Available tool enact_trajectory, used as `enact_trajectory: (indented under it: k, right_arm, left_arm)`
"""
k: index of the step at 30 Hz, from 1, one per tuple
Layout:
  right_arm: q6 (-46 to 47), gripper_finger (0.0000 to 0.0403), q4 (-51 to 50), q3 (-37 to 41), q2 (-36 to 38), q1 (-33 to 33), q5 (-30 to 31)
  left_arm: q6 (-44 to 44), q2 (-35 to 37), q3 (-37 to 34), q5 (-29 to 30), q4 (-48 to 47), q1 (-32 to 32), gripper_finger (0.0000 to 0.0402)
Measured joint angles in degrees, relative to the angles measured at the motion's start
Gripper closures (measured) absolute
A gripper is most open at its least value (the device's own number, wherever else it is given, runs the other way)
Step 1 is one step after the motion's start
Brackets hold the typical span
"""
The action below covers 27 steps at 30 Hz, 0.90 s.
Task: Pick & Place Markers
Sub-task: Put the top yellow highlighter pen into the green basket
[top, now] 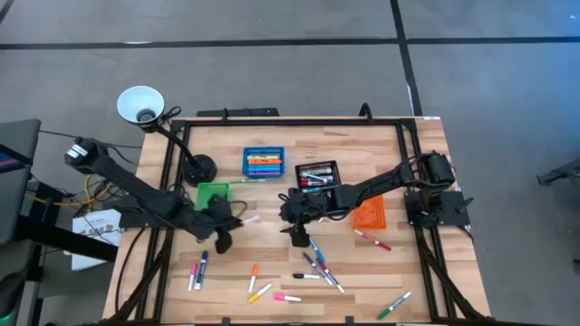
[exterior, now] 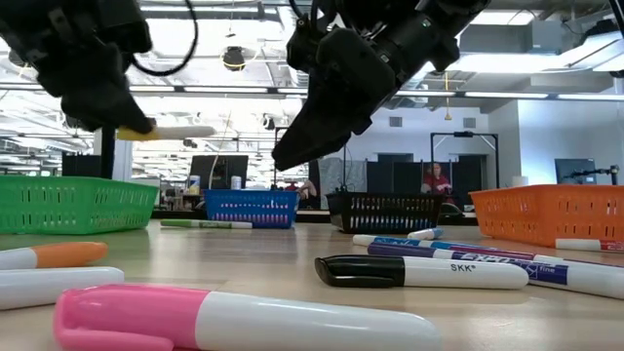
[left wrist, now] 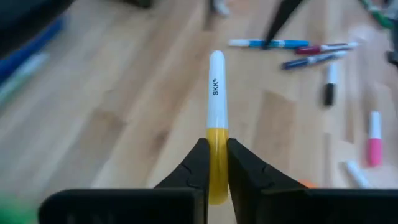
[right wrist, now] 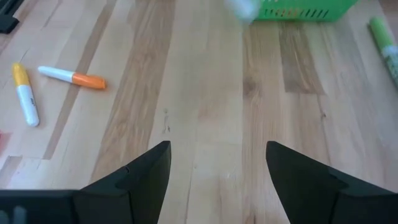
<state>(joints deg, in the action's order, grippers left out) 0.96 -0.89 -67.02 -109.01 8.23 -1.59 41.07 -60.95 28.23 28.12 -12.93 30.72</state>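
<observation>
While the left gripper (left wrist: 216,163) pinches a yellow-capped marker (left wrist: 216,118) by its cap end above the table (top: 272,263), just near the green bin (top: 214,192), the right gripper (right wrist: 217,180) hangs wide and empty at mid-table. The marker looks light, stiff and slick; a mid-barrel grip seems steadier.

Overhead looks straight down, low camera level along the table (top: 272,276) (wrists close above it).

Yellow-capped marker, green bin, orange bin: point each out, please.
yellow-capped marker (left wrist: 216,93): left wrist view, on its white barrel.
green bin (exterior: 68,203): low view, on its front wall.
orange bin (exterior: 546,213): low view, on its front wall.
</observation>
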Motion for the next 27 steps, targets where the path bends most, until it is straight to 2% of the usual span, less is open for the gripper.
enact_trajectory:
  k: [4,7,12,22,27]
  right_arm:
    - [2.2,0.0148,-1.0,0.0,0.0,0.0,0.0]
    - [3.5,0.0148,-2.0,0.0,0.0,0.0,0.0]
    - [4.2,0.0148,-2.1,0.0,0.0,0.3,0.0]
    - [4.2,0.0148,-1.7,0.0,0.0,3.1,0.0]
    - [4.1,0.0148,-0.9,0.0,0.0,3.8,0.0]
  left_arm:
    - [8.4,9.4,0.0,1.1,-16.2,0.0,0.037]
    - [16.9,14.6,0.0,-0.3,-27.8,0.1,0.0381]
    - [26.3,16.8,0.0,-4.9,-39.9,0.1,0.0394]
    - [25.5,13.5,0.0,-5.7,-42.2,0.0,0.0383]
    - [25.2,9.8,0.0,-8.2,-42.1,0.0,0.0347]
